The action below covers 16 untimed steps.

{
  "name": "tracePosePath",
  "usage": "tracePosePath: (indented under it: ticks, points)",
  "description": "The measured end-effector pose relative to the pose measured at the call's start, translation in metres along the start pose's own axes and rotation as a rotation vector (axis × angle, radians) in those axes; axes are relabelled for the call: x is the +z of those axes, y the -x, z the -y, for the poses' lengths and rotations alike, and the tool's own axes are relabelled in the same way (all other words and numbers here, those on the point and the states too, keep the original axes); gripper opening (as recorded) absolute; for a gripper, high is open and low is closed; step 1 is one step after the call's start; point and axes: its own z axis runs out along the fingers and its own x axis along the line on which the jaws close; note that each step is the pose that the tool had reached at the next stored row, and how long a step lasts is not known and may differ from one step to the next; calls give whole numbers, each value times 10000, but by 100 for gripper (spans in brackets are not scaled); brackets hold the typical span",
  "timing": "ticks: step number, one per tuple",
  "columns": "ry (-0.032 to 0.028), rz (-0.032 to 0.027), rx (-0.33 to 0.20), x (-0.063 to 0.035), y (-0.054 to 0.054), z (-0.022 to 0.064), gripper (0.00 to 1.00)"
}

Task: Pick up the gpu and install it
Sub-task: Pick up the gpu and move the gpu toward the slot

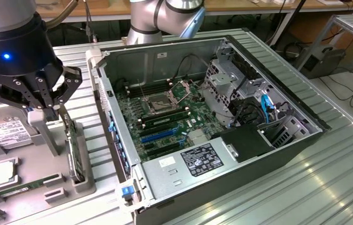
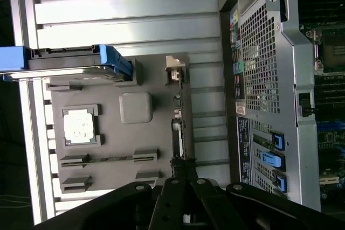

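The gpu [image 1: 73, 151] stands on edge in a slot along the grey holder tray [image 1: 39, 174], on the side nearest the computer case. In the wrist view the gpu [image 2: 178, 127] shows as a thin edge-on strip. My gripper [image 1: 43, 108] hangs above the tray, a little toward the exterior view's left of the card and clear of it. Its fingers look shut with nothing between them. In the wrist view my gripper [image 2: 184, 180] lines up with the near end of the card's edge. The open case [image 1: 289, 154] lies on its side with the motherboard [image 1: 163, 101] facing up.
The tray also carries a hard drive [image 1: 4, 133] with a white label, a processor [image 1: 0, 172] and a memory stick [image 1: 20, 190]. A grey post [image 1: 41, 133] rises from the tray under my gripper. Blue expansion slots [image 1: 157, 134] sit mid-board. The case wall [image 1: 110, 122] borders the tray.
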Motion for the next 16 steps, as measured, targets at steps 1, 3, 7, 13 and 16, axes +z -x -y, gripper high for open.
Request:
tracePosePath:
  ticks: [1,3,7,13,16]
  points:
    - [0,0,0,0,0,0,11]
    - [0,0,0,0,0,0,17]
    - [-2,13,-1,43,-1,2,30]
    - [0,40,-2,171,-5,6,42]
    - [1,62,-2,232,-7,10,42]
